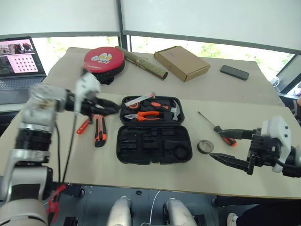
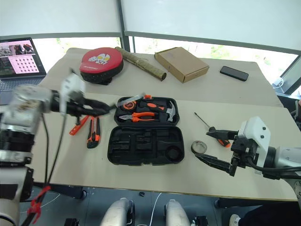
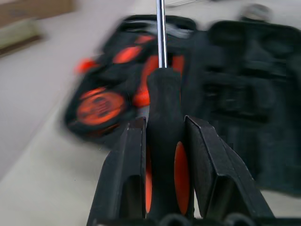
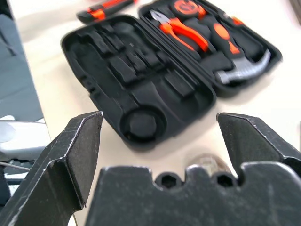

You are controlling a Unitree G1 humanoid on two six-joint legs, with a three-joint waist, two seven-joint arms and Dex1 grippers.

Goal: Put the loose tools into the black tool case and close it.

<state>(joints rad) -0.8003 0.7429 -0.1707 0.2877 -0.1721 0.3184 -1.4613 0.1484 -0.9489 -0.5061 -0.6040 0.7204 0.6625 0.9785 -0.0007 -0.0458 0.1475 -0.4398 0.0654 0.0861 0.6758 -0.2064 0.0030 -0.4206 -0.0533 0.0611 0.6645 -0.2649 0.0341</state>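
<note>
We can read no words, brands or numbers anywhere. The round red pad (image 1: 103, 60) beyond the tool case (image 1: 154, 136) bears a printed design, too small to read.

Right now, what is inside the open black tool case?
The far half of the black tool case holds orange-handled pliers, a hammer and a tape measure. The near half's recesses look empty. Anything beneath the seated tools is hidden.
</note>
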